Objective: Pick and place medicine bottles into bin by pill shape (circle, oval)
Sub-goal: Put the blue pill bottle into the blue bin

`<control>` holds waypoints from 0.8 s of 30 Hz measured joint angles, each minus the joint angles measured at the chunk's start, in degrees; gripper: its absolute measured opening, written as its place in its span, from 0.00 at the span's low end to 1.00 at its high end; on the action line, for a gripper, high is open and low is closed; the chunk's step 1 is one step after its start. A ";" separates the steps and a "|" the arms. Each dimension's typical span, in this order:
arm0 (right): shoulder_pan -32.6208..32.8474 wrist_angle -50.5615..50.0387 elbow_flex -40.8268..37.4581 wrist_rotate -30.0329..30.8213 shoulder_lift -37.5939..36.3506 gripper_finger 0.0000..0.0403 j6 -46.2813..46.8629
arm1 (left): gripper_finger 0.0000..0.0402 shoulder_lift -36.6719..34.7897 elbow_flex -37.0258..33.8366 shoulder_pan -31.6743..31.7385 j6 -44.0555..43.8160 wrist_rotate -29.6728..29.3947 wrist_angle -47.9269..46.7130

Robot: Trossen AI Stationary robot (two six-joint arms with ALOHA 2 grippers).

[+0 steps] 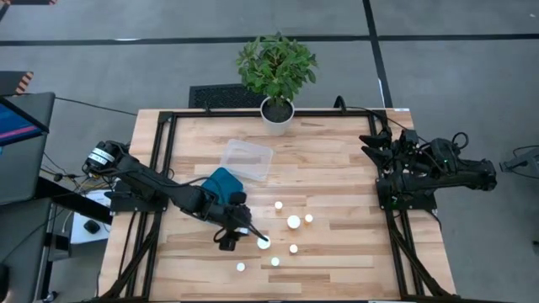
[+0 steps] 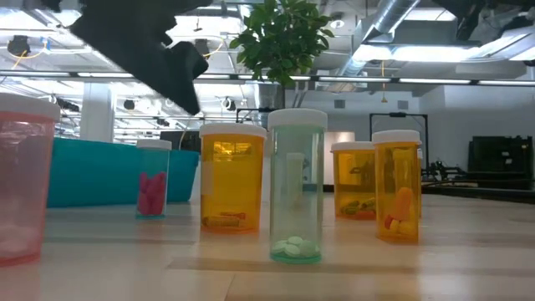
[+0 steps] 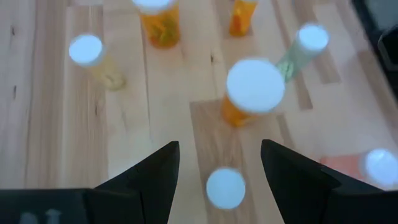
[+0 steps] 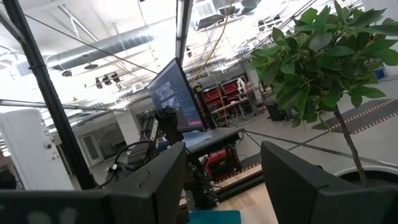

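Both tools gape empty: left tool [image 1: 244, 233] reaches low over the medicine bottles [image 1: 293, 222], right tool [image 1: 370, 143] waits.

Grey concrete floor [image 1: 455, 50] crossed by dark lines surrounds the wooden tabletop [image 1: 337, 177]. Exposed silver ducts [image 2: 418, 21] and strip lights [image 2: 456, 81] run overhead. A monitor [image 4: 174, 93] glows at the left.

White-capped medicine bottles [image 1: 293, 222] stand loosely scattered right of the teal bin [image 1: 221, 184], with passable gaps between; a clear plastic container [image 1: 248, 159] sits just behind it.
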 joint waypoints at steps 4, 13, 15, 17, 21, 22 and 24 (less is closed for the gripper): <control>0.00 -0.03 0.00 0.00 0.00 0.54 0.07 | 0.55 2.02 0.02 -1.23 -1.06 -0.40 1.12; -0.02 0.06 0.00 0.00 -0.02 0.54 0.05 | 0.55 4.31 0.02 -2.14 -1.90 1.01 1.86; 0.00 0.06 0.00 0.00 -0.02 0.54 0.05 | 0.55 4.28 0.04 -2.14 -1.45 0.85 1.53; 0.00 0.08 0.00 0.00 -0.02 0.54 0.05 | 0.55 4.33 0.04 -2.14 -0.66 0.75 0.49; -0.02 0.08 0.00 0.00 -0.02 0.53 0.05 | 0.55 4.50 0.04 -2.14 0.29 0.59 -0.29; 0.00 0.06 0.00 0.00 -0.02 0.53 0.03 | 0.55 4.62 0.04 -2.10 0.47 0.57 -0.35; -0.02 0.08 0.00 0.00 -0.02 0.53 0.03 | 0.55 4.72 0.04 -2.10 0.87 0.48 -1.07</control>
